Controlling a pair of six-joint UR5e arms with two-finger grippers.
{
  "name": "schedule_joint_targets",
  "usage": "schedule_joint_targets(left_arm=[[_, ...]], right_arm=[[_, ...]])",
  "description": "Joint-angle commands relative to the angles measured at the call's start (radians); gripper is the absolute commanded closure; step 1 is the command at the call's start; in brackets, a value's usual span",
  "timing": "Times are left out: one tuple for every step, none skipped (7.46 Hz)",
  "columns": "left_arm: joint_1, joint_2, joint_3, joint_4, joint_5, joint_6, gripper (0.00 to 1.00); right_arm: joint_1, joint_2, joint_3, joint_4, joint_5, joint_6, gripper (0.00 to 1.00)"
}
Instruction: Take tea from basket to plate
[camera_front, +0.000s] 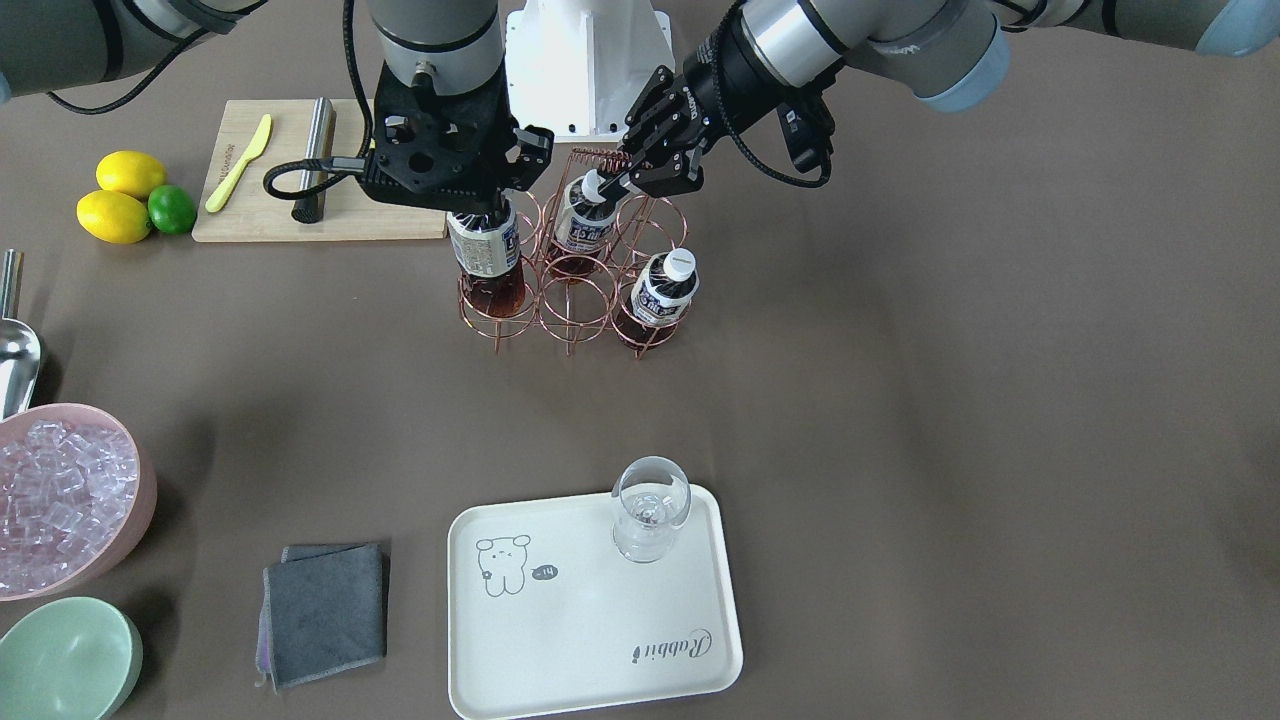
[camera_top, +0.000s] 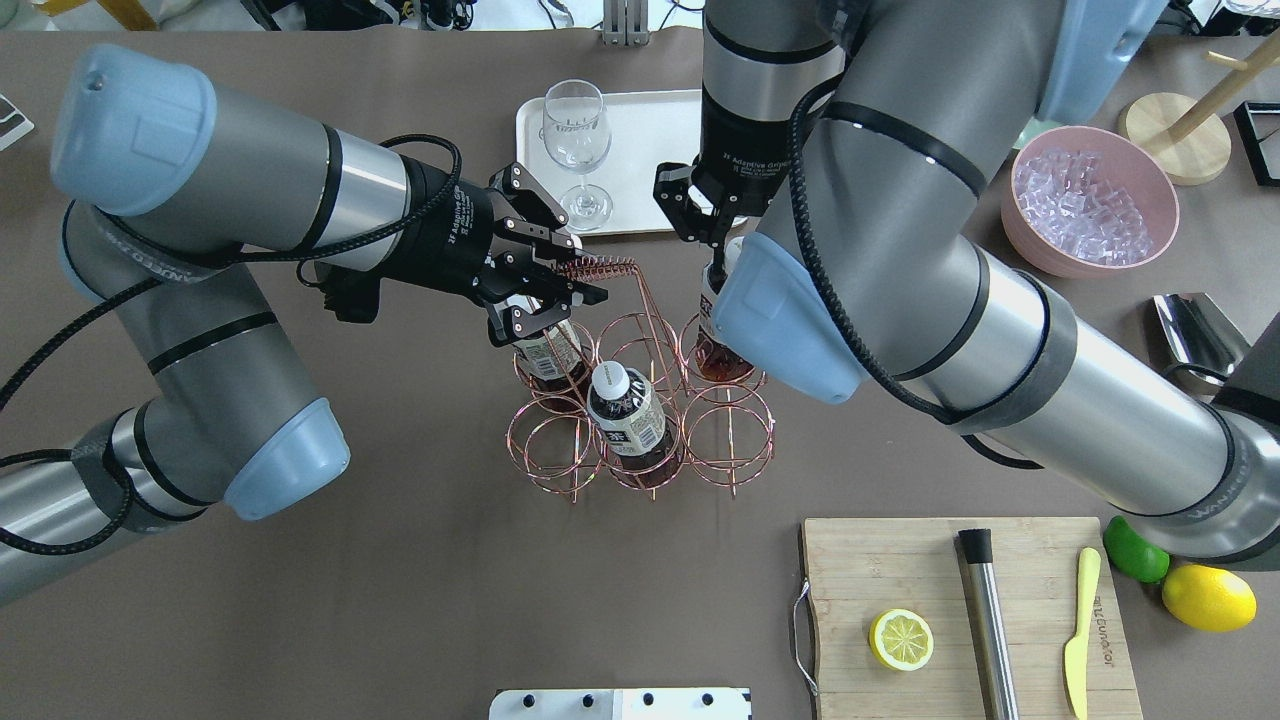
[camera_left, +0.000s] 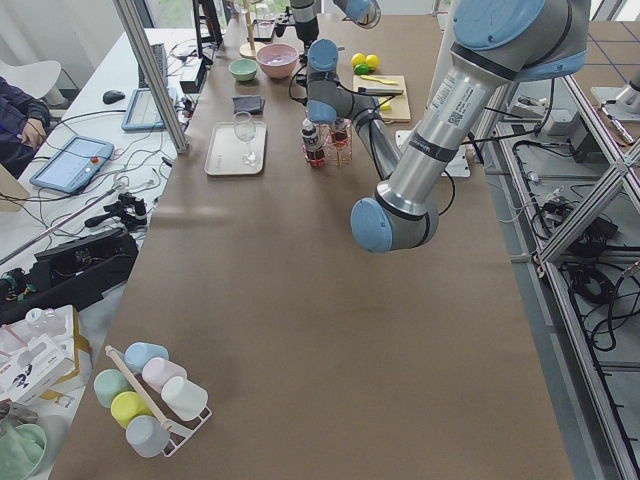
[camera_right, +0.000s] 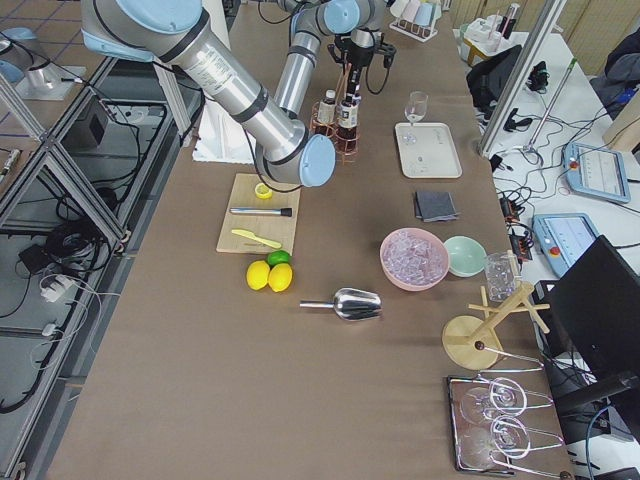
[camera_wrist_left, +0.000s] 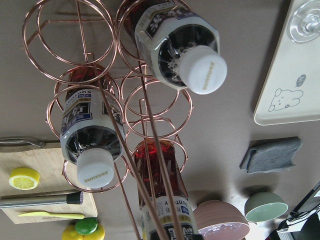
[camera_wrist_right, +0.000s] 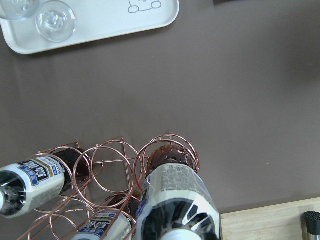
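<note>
Left gripper (camera_top: 578, 275) pinched the basket's (camera_front: 575, 281) coiled handle (camera_top: 605, 266), seemingly steadying it, while right gripper (camera_top: 712, 245), closed on the right-hand tea bottle (camera_front: 484, 250), held it half out of its ring.

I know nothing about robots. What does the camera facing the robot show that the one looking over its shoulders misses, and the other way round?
Only the front-facing view shows the folded grey cloth and the bear drawing on the tray. Only the overhead view shows the lemon half on the cutting board and the wooden stand. Both show the wire basket holding three tea bottles, the wine glass on the tray, and the pink bowl of ice.
</note>
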Motion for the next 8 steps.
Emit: schedule_joint_targets(left_arm=[[0.000, 0.001, 0.000, 0.000, 0.000, 0.000, 1.00], [-0.006, 0.001, 0.000, 0.001, -0.003, 0.008, 1.00], [-0.018, 0.004, -0.001, 0.003, -0.012, 0.008, 1.00], [-0.023, 0.002, -0.006, 0.003, -0.014, 0.005, 1.00], [-0.026, 0.001, -0.008, 0.005, -0.015, 0.009, 1.00], [-0.028, -0.007, -0.012, 0.011, -0.026, 0.006, 1.00], [-0.049, -0.013, -0.015, 0.014, -0.049, 0.003, 1.00], [-0.081, -0.042, -0.015, 0.067, -0.114, 0.011, 1.00]], right_arm=[[0.087, 0.055, 0.013, -0.034, 0.016, -0.012, 1.00], [0.127, 0.075, 0.009, -0.034, 0.027, -0.043, 1.00], [0.174, 0.090, -0.004, -0.033, 0.055, -0.095, 1.00], [0.229, 0.128, -0.084, -0.028, 0.085, -0.171, 1.00], [0.257, 0.187, -0.208, 0.008, 0.108, -0.223, 1.00], [0.276, 0.208, -0.326, 0.115, 0.113, -0.247, 1.00], [0.277, 0.207, -0.405, 0.209, 0.113, -0.250, 1.00], [0.277, 0.207, -0.486, 0.283, 0.110, -0.282, 1.00]])
